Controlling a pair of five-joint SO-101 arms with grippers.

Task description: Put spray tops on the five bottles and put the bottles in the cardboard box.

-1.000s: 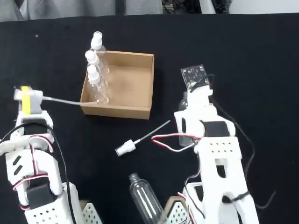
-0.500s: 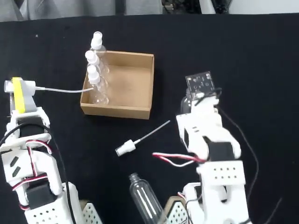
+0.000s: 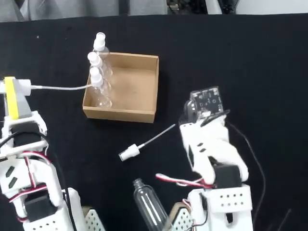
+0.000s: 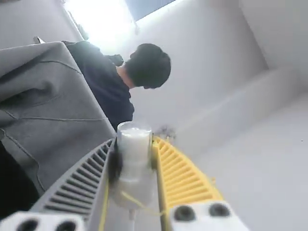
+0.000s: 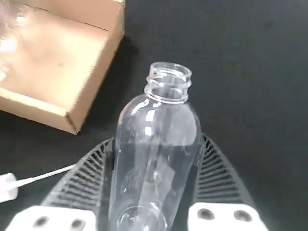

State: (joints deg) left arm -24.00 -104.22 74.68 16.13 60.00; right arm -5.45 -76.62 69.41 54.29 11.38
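The left claw is clenched on a spray top, its grey and yellow fingers pressed against either side of the white head. In the high view that spray top lies crosswise in the left claw. The head sits in the grip and the thin dip tube runs out sideways from the fingers. The tube's far tip ends at the side wall of the cardboard box, next to the nearest of three capped bottles. Whether the tip touches that bottle I cannot tell.

The right claw grasps an uncapped clear bottle. The bottle's long axis runs along the fingers. Its open neck points forward past the fingertips and its body fills the gap between them. The box sits ahead of this claw and off to one side, apart from the bottle.

A loose spray top lies on the black table between the two claws. Its tube slants toward the right claw and its head is turned away from it. A second open bottle lies on its side behind both claws, down between the arm bases, with its neck toward the loose spray top.
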